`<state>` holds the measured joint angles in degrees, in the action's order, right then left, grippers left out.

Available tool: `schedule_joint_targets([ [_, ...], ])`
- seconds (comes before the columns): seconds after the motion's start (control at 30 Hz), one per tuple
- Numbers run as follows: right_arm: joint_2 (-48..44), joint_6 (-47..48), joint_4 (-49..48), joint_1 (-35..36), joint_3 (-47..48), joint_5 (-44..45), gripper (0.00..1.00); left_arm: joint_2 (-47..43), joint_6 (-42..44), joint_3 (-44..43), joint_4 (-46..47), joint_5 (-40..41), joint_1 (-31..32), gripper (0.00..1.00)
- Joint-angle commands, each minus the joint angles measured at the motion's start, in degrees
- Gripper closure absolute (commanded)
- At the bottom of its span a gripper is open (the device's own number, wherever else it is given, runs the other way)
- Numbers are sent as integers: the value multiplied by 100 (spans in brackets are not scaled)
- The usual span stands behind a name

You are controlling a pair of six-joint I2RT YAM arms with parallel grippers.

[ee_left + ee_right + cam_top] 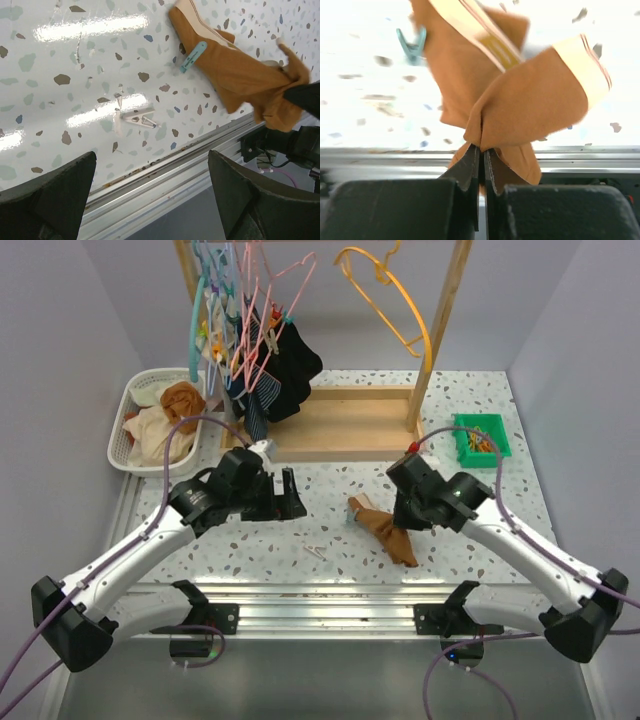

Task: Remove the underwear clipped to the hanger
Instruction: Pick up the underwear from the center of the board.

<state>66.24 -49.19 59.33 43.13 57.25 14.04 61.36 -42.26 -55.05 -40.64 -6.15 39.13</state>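
Observation:
Black underwear (292,368) hangs limp from clips on pink hangers (262,310) at the left of the wooden rack, beside a dark blue striped garment (256,412). My right gripper (403,523) (481,148) is shut on an orange-brown cloth (385,532) (520,105) just above the table's front. A teal clip (411,44) (193,56) is still on that cloth (240,75). My left gripper (291,495) (151,160) is open and empty, well above the table left of the cloth.
A white clip (314,551) (137,118) lies on the table between the arms. A white basket (120,440) with clothes stands at the back left. A green bin (481,438) of clips stands at the right. A yellow hanger (395,310) hangs on the rack (350,425).

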Motion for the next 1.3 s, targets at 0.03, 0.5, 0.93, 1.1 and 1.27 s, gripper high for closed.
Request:
schedule_joint_targets([
  [0.03, -226, 620, 1054, 11, 1330, 23, 100, -186, 349, -296, 91, -8, -29, 4],
  [0.5, 425, 841, -482, 28, 2396, -2851, 100, -423, 2213, 177, 3315, -1923, 410, 0],
  [0.93, 188, 384, -2152, 28, 2528, -4866, 100, -450, 3399, 232, 3197, -3085, 727, 11],
  [1.1, 214, 322, -2172, 20, 2773, -4867, 100, -160, 3610, -181, 2518, -2875, 727, 95],
  [1.27, 162, 602, -1277, 20, 3089, -3687, 39, -397, 3427, -199, 2263, -1857, 718, 100],
])
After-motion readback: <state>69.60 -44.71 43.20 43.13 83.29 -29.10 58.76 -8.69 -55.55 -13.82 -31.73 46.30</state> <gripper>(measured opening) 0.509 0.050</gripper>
